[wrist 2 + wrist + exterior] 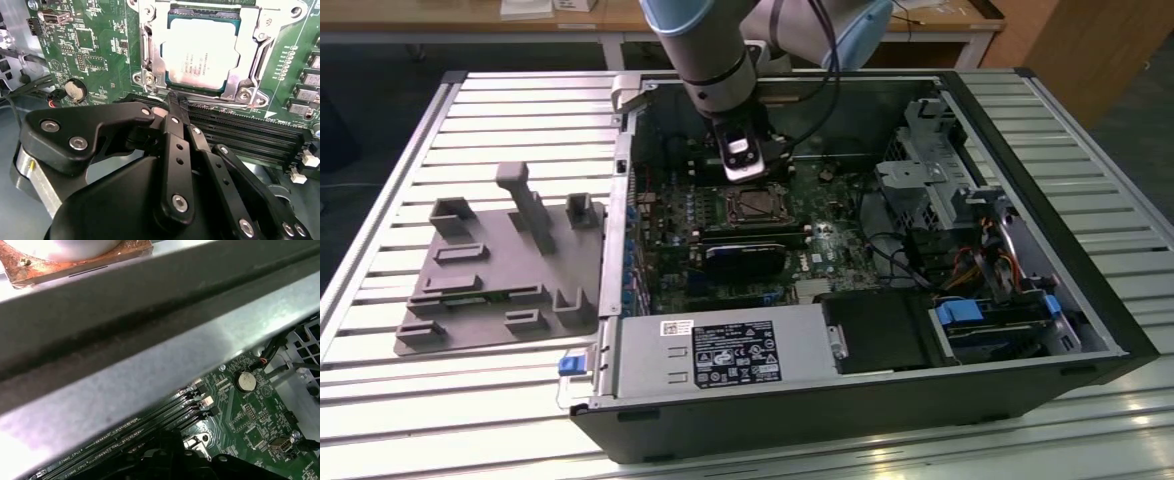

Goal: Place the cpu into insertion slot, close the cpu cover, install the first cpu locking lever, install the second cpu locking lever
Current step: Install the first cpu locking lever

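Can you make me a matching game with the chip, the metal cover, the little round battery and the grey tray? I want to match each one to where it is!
Things
1. chip
2. metal cover
3. round battery
4. grey tray

Places
A. on the slatted table, outside the computer case
B. on the green board, apart from the chip
C. inside the metal cover's window, pale top showing
D. lying flat around the chip's edges

Pairs: 1-C, 2-D, 3-B, 4-A
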### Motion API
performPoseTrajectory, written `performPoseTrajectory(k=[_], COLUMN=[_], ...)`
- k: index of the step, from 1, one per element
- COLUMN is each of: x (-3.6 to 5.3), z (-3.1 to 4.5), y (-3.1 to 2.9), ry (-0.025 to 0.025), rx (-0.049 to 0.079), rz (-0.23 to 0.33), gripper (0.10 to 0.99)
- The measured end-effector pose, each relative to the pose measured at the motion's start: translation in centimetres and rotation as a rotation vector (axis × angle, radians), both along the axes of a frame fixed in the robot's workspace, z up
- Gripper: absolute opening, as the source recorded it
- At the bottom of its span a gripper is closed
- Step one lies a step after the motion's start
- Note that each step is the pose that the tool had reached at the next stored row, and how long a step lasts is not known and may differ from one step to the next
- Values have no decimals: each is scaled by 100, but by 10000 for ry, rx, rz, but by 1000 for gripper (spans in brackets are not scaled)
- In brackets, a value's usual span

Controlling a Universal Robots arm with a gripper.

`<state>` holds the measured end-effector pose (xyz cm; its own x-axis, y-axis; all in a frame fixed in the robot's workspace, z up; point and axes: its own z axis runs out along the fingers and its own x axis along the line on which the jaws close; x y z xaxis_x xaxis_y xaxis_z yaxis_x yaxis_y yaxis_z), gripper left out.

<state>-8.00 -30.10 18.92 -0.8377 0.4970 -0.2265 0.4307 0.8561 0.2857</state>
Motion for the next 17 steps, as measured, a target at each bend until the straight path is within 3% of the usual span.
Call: performPoseTrajectory(k=[10,17], x=[1,1], z=[-15,44], y=[1,1], ry=[-3,-4], rx=[3,4], rz=[-29,-28], gripper=[102,102])
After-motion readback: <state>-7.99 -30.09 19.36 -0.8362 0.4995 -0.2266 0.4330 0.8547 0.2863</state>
